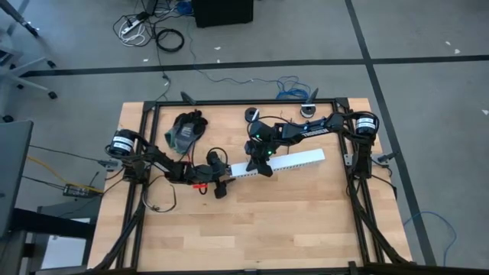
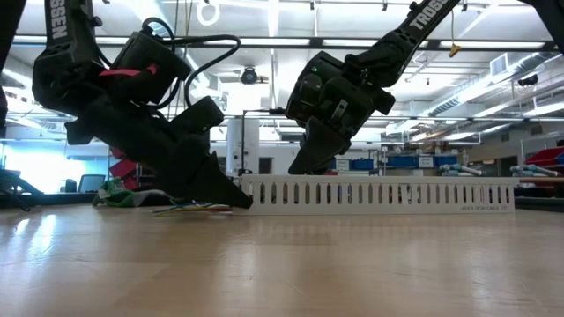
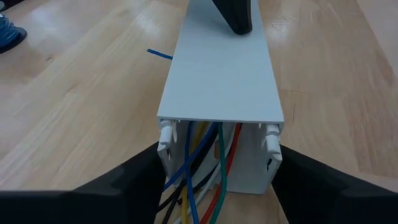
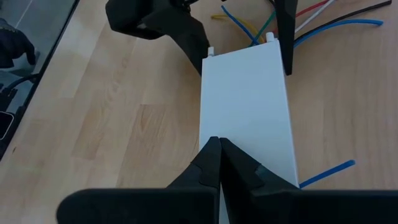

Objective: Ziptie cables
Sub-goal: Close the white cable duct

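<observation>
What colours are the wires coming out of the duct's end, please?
Blue, yellow, green, red, white and black wires; the left wrist view shows them best.

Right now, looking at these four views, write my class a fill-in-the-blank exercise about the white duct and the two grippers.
1. The left gripper has one finger on each side of the white duct's ____ end.
2. Coloured wires come out of the duct's ____ end.
3. The right gripper's fingers are ____, their tips pressing on the duct's lid.
4. The duct lies on a ____ table.

Missing words: open; open; shut; wooden
</observation>
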You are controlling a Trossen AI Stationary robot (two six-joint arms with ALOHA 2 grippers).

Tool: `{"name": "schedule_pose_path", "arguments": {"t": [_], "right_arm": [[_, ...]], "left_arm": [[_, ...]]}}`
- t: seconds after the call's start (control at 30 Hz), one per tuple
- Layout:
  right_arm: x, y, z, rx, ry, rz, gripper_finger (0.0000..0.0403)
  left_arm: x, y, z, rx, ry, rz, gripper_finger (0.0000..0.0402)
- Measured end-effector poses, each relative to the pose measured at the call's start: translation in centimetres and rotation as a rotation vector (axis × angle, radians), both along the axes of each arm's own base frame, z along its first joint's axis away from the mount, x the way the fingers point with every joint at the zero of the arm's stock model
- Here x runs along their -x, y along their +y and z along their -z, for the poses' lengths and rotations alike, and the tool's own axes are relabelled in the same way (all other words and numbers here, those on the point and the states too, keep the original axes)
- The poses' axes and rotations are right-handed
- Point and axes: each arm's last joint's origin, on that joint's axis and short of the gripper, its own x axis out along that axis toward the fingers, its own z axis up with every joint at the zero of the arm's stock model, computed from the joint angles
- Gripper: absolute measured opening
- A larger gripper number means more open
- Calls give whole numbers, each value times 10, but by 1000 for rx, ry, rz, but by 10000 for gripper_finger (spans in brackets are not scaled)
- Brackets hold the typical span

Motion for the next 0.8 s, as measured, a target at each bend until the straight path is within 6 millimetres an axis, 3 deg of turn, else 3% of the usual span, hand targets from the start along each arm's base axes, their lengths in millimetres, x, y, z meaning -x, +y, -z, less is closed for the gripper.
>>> {"name": "schedule_pose_path", "arguments": {"t": [0.8], "right_arm": [[-2,1,-1,-22,-28,-25,0]], "left_arm": [[0,0,0,4,0,7,252]]}}
